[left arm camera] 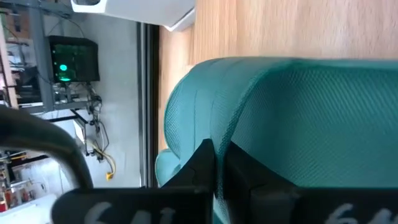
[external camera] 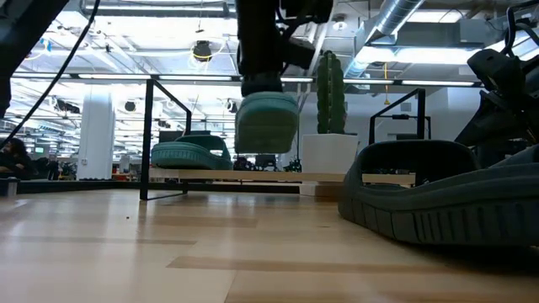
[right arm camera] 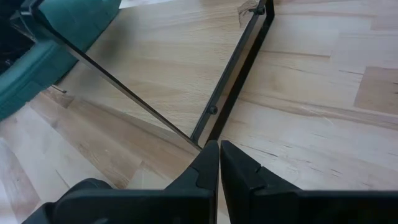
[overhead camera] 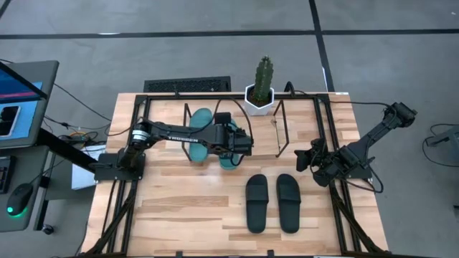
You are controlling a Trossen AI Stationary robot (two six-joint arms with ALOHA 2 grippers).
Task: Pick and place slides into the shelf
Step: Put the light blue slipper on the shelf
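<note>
While the left gripper [overhead camera: 244, 141] hangs over the shelf [overhead camera: 278, 129], its fingers [left arm camera: 205, 165] are clenched on the wide strap of a teal slide [left arm camera: 280, 118], pinching the strap's edge between them. Low view: that teal slide [external camera: 266, 122] is lifted clear of the shelf board [external camera: 253, 178], hanging from the gripper above it. High view: only its tip [overhead camera: 229, 162] shows under the arm, near the shelf's left half.

Second teal slide [overhead camera: 200, 132] lies on the shelf at its left end, partly under the left arm; seen resting on the board in the low view [external camera: 189, 153].

Black pair sits on the table [overhead camera: 179, 215], nearer than the shelf, side by side and just apart: left black slide [overhead camera: 257, 203], right black slide [overhead camera: 288, 203]. One of them fills the near right of the low view [external camera: 438, 198].

Right gripper [overhead camera: 307, 159] waits at the table's right side, just right of the shelf's right end-frame, holding nothing; its fingers [right arm camera: 208, 165] are pressed together, above bare wood beside the thin black rod frame [right arm camera: 233, 68].

Potted cactus [overhead camera: 262, 86] stands at the far edge, behind the shelf. Keyboard [overhead camera: 188, 87] lies off the table's far edge, left of the cactus.
</note>
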